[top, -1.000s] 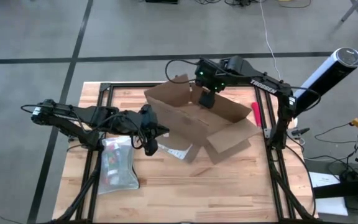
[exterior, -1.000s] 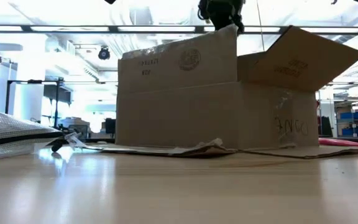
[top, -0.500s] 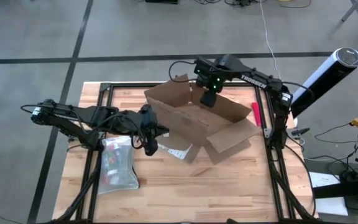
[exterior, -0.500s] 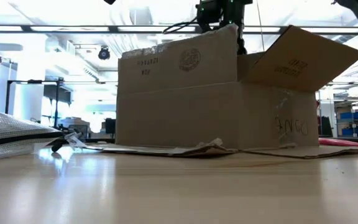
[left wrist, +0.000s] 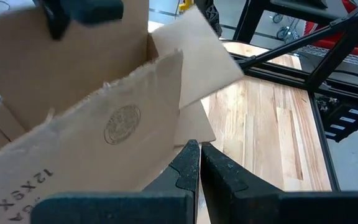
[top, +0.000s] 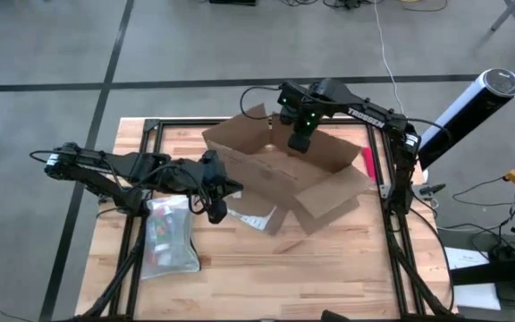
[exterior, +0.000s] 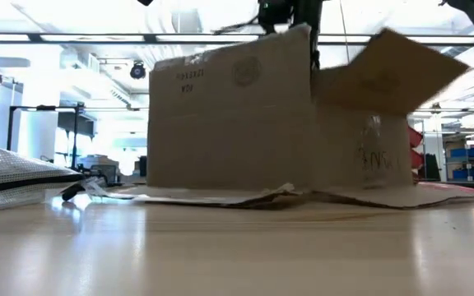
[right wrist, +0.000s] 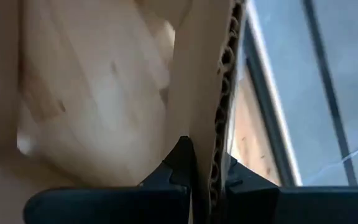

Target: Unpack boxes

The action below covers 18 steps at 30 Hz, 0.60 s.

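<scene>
The brown cardboard box (top: 284,174) stands open on the table, its flaps spread around it; the low view shows its tall front panel (exterior: 229,115). My right gripper (top: 299,139) is above the box's far side, shut on an upright flap. Left of the box, my left gripper (top: 217,204) is held high and shut; in its wrist view the shut fingertips (left wrist: 199,163) lie beside a printed flap (left wrist: 104,143). My right gripper pinches the top edge of the upright cardboard flap (right wrist: 219,140) between its two fingers (right wrist: 179,163), one on each face; the corrugated edge runs up between them. It comes from above, pointing down. The box's bottom stays on the table. My left gripper: I cannot tell whether it touches the flap.
A flat translucent zip pouch (top: 170,237) lies at the near left, also at the low view's left edge (exterior: 11,177). A small red knife (top: 367,165) lies by the table's right frame rail. Bare wood lies along the near edge.
My right gripper has shut on the flap's top edge and gone slightly toward the far edge. The box has shifted with it: in the low view its front panel has moved left and risen, and the right flap is blurred.
</scene>
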Available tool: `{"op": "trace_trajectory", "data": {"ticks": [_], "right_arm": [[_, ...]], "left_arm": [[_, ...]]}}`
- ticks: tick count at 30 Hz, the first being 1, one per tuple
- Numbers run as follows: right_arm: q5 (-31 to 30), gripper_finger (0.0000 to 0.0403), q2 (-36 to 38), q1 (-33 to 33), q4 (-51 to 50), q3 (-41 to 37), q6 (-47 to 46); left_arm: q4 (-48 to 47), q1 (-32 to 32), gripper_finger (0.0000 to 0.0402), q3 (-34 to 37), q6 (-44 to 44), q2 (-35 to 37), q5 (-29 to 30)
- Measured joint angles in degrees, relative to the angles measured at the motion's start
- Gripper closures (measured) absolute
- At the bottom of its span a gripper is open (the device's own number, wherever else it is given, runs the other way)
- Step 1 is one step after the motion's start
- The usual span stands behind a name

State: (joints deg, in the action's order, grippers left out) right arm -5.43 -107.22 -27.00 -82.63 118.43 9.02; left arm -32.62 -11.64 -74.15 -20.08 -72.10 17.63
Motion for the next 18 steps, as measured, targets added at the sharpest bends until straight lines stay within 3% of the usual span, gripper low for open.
{"op": "trace_trajectory", "data": {"ticks": [9, 14, 18], "right_arm": [[-4.9, 0.0403, 1.5, 1.5, -3.2, 16.4, -0.4], [-6.5, 0.0403, 5.0, 3.1, -3.9, 15.4, -1.9], [-11.7, 0.0403, 6.1, 6.3, -4.2, 16.0, -1.7]], "left_arm": [[0.1, 0.0, 0.0402, 0.0, 0.1, -0.4, 0.0], [0.2, 0.1, 0.0402, 0.0, 1.0, -3.6, -2.6], [1.3, 0.1, 0.0402, 0.0, 2.1, -7.4, -4.5]]}}
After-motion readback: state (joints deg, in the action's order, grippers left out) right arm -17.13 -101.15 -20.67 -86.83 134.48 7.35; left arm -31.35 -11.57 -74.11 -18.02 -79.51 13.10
